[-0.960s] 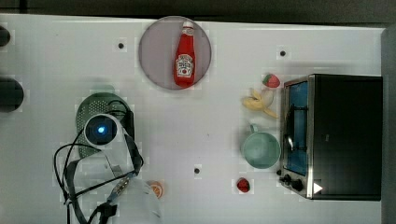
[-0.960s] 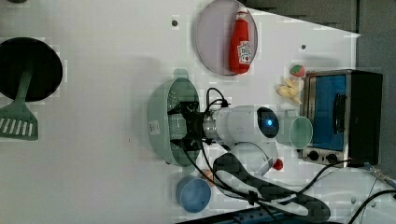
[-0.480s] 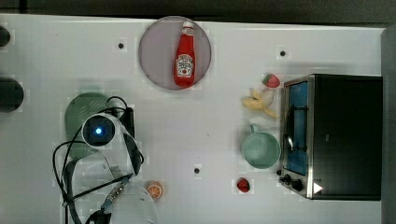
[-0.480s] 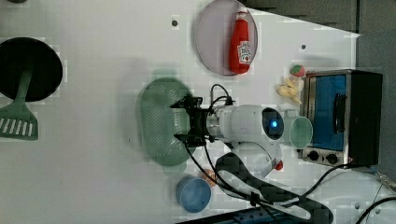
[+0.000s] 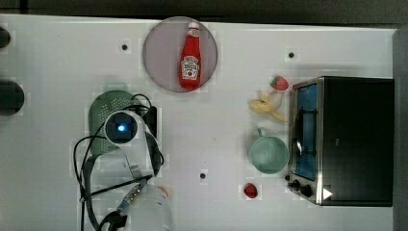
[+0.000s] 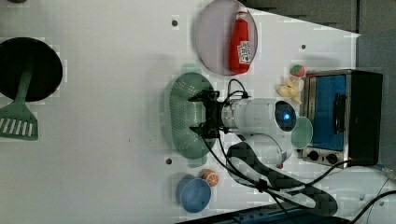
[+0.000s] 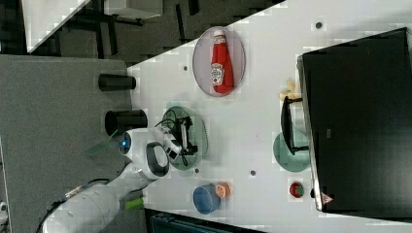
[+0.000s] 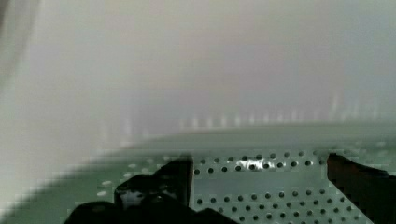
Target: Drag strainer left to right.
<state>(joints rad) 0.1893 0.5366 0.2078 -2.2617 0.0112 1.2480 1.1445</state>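
The strainer (image 6: 184, 114) lies under the spread jaws.

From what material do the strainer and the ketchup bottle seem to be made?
The strainer looks like matte mint-green plastic: uniform colour, smooth rim, evenly punched holes in its bottom. The ketchup bottle, lying on the round plate, is probably glossy red plastic with a white cap and printed label, though glass cannot be excluded.

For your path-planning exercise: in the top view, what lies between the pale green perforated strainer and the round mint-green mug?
Bare white tabletop separates strainer from mug in the top view.
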